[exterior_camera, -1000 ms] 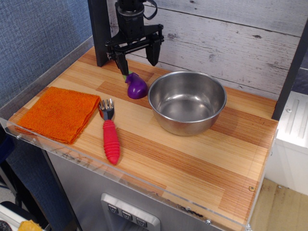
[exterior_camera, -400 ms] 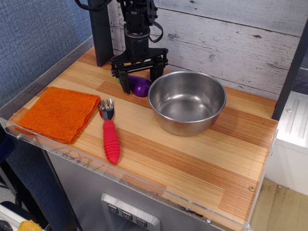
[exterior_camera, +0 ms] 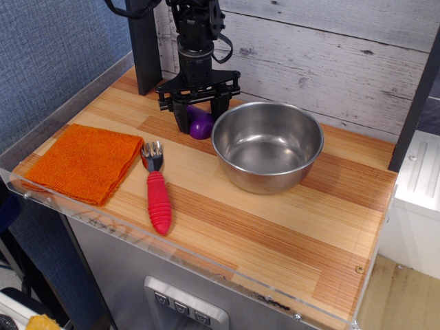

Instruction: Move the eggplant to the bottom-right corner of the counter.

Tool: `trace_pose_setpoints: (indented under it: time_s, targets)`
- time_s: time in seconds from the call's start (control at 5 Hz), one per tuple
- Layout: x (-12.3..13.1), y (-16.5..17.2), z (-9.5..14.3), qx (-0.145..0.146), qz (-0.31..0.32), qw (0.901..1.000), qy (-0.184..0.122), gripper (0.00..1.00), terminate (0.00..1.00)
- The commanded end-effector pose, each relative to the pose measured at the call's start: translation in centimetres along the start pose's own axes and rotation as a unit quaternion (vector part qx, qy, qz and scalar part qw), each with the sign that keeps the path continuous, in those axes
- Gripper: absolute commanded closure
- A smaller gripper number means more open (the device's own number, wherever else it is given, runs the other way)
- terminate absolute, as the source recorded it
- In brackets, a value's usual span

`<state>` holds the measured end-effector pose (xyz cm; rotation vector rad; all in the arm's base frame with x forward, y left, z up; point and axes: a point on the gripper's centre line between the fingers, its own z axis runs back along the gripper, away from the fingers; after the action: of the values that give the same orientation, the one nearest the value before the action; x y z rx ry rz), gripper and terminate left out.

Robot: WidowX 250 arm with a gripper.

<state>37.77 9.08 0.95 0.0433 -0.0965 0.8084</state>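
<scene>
The gripper [exterior_camera: 199,113] is down low over the eggplant [exterior_camera: 201,126] near the back edge of the worktop [exterior_camera: 275,227], left of centre, and the fingers [exterior_camera: 183,117] straddle it, one on each side. Whether they are pressing on the purple body or just bracketing it, I cannot tell from this angle; the gap looks narrow, but the contact itself is hidden.

The eggplant sits just beside the steel bowl [exterior_camera: 268,146], close to its left rim (tight quarters for that right-hand finger). It looks like a small, glossy plastic toy: light, stiff, and probably slick, with a rounded body that could squirt out of a pinch placed too near the fat end. My judgement is that the best hold is across the middle of the body, where the sides run closest to parallel, with a modest squeeze, since weight is no issue here.

The target, the front-right corner of the worktop, is bare wood past the bowl, so the carry has to clear that rim. The red-handled fork [exterior_camera: 157,192] and the orange cloth [exterior_camera: 82,161] lie toward the front-left, well apart from that route.
</scene>
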Motion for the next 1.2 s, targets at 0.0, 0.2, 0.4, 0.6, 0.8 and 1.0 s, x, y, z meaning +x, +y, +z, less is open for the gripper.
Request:
trace_pose_setpoints:
  time_s: [0.0, 0.2, 0.4, 0.6, 0.8, 1.0]
  targets:
    - [0.9, 0.3, 2.4, -0.023, 0.013, 0.9994, -0.024, 1.00, 0.00]
    - [1.5, 0.9, 4.3, -0.041, 0.036, 0.9983, -0.021, 1.00, 0.00]
    - [2.2, 0.7, 8.6, -0.069, 0.049, 0.9952, -0.049, 1.00, 0.00]
    - [1.7, 0.1, 13.0, -0.096, 0.050, 0.9919, -0.065, 1.00, 0.00]
    - [-0.2, -0.4, 16.1, -0.118, 0.025, 0.9900, -0.073, 1.00, 0.00]
    - [-4.1, -0.8, 18.0, -0.136, -0.029, 0.9880, -0.067, 1.00, 0.00]
